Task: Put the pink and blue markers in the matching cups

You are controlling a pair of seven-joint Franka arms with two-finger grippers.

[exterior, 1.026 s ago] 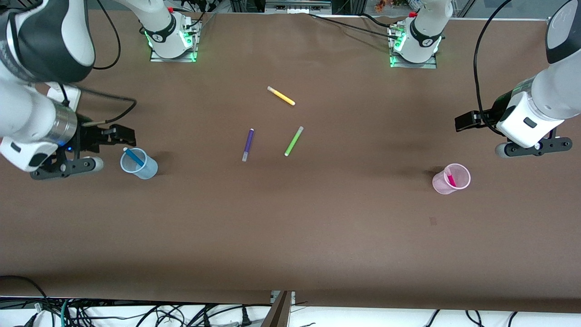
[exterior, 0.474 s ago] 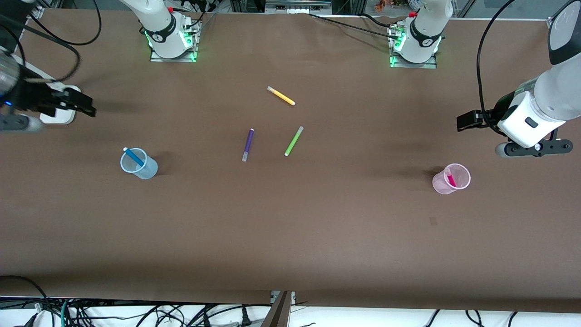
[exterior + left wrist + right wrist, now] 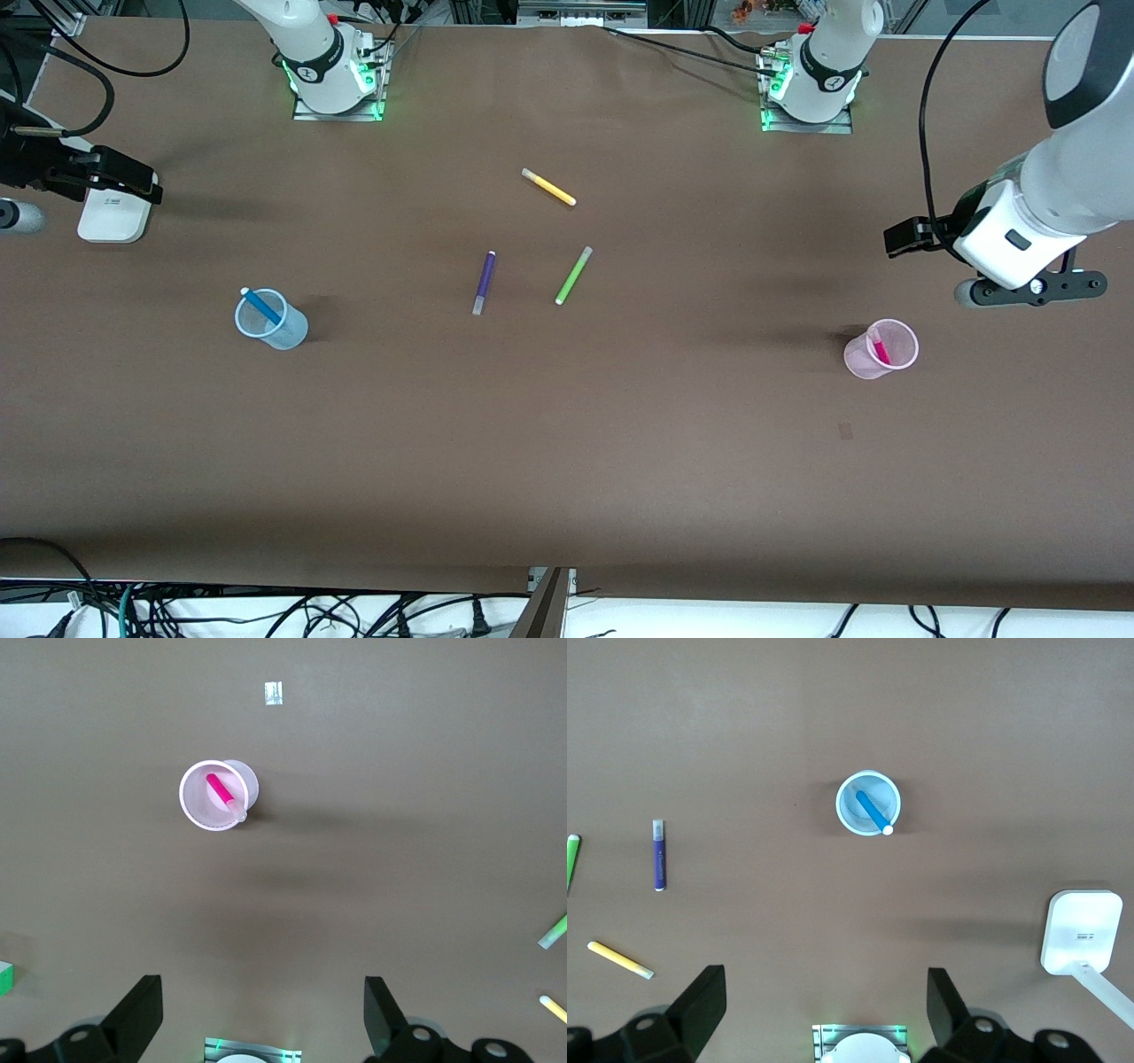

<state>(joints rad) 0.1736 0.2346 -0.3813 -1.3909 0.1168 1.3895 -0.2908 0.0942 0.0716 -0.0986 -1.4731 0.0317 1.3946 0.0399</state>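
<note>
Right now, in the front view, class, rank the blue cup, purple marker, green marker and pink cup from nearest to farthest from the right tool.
1. Blue cup, toward the right arm's end, closest to the right tool.
2. Purple marker, mid-table.
3. Green marker, beside it.
4. Pink cup, toward the left arm's end.

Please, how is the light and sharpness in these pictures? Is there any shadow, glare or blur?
Front view: even light, sharp; soft shadows beside the blue cup and the pink cup; green glow at both arm bases. Left wrist view: a faint broad shadow on the table near the pink cup, no glare. Right wrist view: sharp, but the white box looks slightly overexposed.
</note>
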